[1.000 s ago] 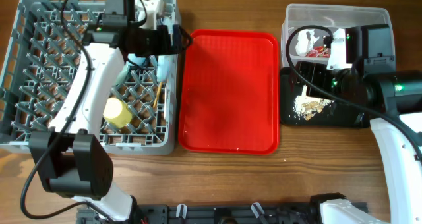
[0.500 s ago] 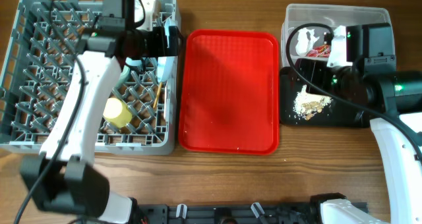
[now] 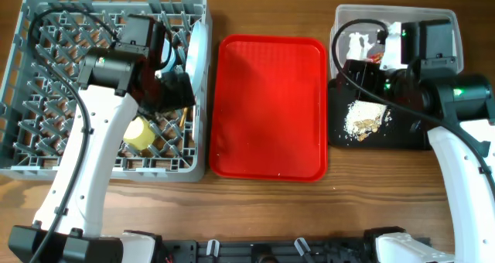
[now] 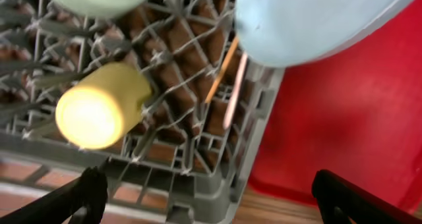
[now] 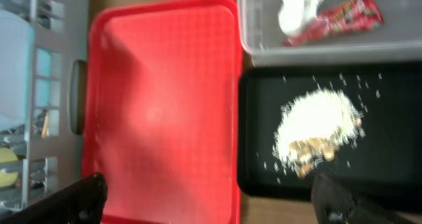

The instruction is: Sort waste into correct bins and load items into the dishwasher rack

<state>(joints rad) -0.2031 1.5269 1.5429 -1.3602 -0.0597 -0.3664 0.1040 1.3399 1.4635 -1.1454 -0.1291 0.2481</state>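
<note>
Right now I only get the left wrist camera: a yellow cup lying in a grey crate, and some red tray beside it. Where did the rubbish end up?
Observer: The beige crumbs lie heaped on the black tray, on the far side of the red tray from your crate.
Operator: And the snack wrapper?
Observer: The red snack wrapper lies in the clear tub, next to the white tissue.
Operator: Is the other arm carrying something?
Observer: No. The right gripper hangs over the bins, open, with nothing between its fingers.
</note>
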